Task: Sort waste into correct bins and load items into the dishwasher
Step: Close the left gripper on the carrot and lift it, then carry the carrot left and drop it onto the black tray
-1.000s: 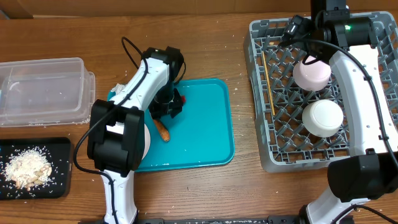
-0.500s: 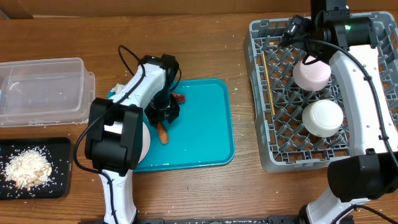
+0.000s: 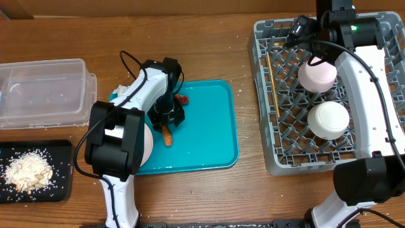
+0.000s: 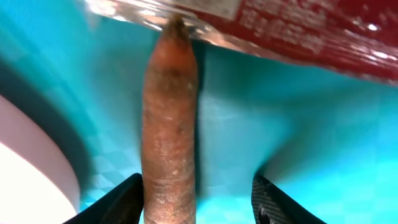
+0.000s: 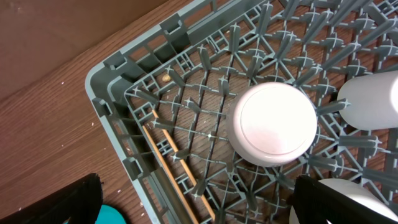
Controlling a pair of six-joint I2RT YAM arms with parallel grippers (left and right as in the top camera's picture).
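A: What's different from a second ago?

B: The left gripper [image 3: 168, 115] has slid a bit toward the near side of the teal tray [image 3: 209, 149]. It was up by the red wrapper [image 3: 181, 100] and now it's right over the far end of the carrot stick [image 3: 166, 135]. More of the wrapper shows behind it now. The right arm hasn't budged, and the rack contents are the same.

A: Jaws on the left?

B: Spread, one finger on each side of the carrot. On the wrist view the stick sits close against one finger [image 4: 130, 198] with a clear gap to the other. I can't tell if it's touching. Not pinched.

A: And the carrot itself?

B: Orange-brown with rough, streaky skin, tapering to a darker tip. It lies flat on the teal tray, with the tip right at the wrapper's edge. The white plate [image 3: 145, 147] is just beside it.

A: Right side?

B: The right gripper [image 5: 199, 208] has its fingers wide apart, above the far corner of the grey rack [image 5: 115, 106]. Below it are an upturned white bowl [image 5: 273, 124] and the chopsticks [image 5: 169, 160], which lie along the rack's edge. A second bowl [image 3: 328, 120] sits nearer in the rack.

A: Bins?

B: The clear tub [image 3: 44, 88] and the black tray [image 3: 58, 152] are at the left of the table, well apart from the carrot. Beige scraps [image 3: 25, 171] are on the black tray.
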